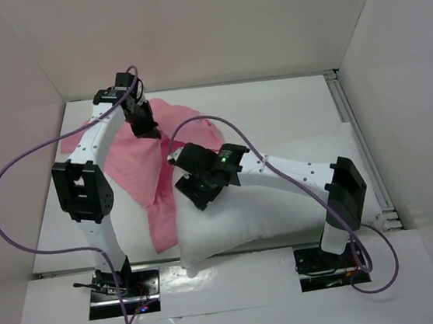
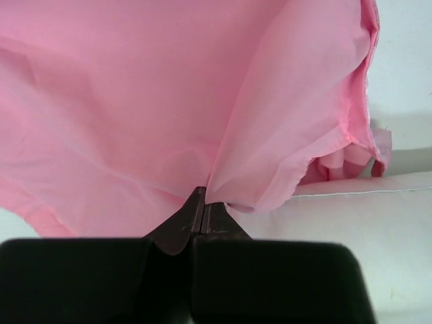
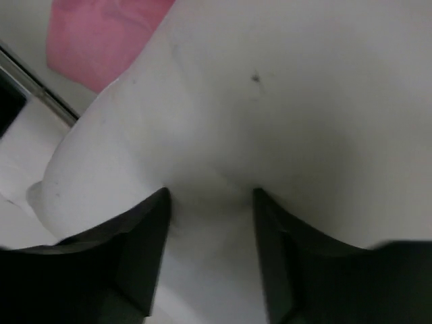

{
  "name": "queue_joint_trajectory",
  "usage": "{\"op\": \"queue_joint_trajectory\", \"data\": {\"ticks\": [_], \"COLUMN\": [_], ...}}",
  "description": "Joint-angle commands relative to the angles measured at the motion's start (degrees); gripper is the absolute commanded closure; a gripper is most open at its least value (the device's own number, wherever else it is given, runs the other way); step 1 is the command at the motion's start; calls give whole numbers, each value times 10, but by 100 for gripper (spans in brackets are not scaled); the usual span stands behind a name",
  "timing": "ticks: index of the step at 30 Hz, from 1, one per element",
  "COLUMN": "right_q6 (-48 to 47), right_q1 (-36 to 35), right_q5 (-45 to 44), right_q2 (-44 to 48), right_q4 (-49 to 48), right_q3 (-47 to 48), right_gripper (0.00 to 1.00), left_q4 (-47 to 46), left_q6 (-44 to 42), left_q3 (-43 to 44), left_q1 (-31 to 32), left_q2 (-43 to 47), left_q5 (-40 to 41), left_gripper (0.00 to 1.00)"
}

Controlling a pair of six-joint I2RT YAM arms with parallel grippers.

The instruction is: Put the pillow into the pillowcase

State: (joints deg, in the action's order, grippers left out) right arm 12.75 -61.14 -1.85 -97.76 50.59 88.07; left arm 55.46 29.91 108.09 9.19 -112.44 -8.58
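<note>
White table [image 1: 273, 108], white walls round it. Pillow [image 1: 239, 222] at near right. Right gripper [image 1: 197, 186] on pillow's left end, fingers straddling bunched fold, closing on it. Pillowcase [image 1: 135, 167] beyond and left of pillow, one flap running down pillow's left edge, touching. Left gripper [image 1: 148, 127] beyond pillow, clenched on pinch of pink cloth. Step in hand, as judged: open case mouth, feed pillow corner in. Pinch one layer only, else mouth won't open; layers held cannot tell. Purple cable [image 1: 204, 117] arches over pillow's far edge, snag risk.
</note>
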Motion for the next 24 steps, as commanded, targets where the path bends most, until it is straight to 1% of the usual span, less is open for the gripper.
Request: {"op": "queue_joint_trajectory", "data": {"ticks": [1, 2, 3, 7, 11, 15, 17, 18, 21, 22, 24], "right_q6": [7, 7, 7, 14, 29, 60, 77, 104, 146, 154, 166], "right_q1": [19, 19, 19, 41, 57, 71, 77, 77, 90, 90, 95], "right_q5": [-22, -22, -22, -11, 5, -17, -44, -63, -111, -134, -150], "right_q2": [3, 3, 3, 10, 2, -20, -38, -44, -54, -54, -40], "right_q4": [-14, -20, -27, -62, -62, -62, -62, -62, -70, -76, -98], "right_q3": [-11, -17, -17, -5, 54, 106, 127, 152, 177, 177, 162], "right_gripper": [51, 88, 100, 100, 100, 100, 100, 100, 100, 100, 100], "left_q4": [8, 8, 8, 8, 2, 2, 2, 2, 2, 2, 2], "left_q6": [-13, -13, -13, -13, -19, -31, -36, -36, -42, -42, -42], "left_q3": [-25, -32, -39, -86, -125, -149, -155, -161, -167, -175, -182], "left_q1": [-2, -2, -2, 3, 16, 34, 40, 40, 40, 40, 40], "left_q2": [66, 86, 97, 138, 177, 196, 203, 211, 227, 235, 235], "left_q5": [19, 19, 19, -4, -19, -31, -31, -31, -26, -20, -14], "left_gripper": [100, 100, 100, 100, 100, 100, 100, 100, 100, 100, 100]}}
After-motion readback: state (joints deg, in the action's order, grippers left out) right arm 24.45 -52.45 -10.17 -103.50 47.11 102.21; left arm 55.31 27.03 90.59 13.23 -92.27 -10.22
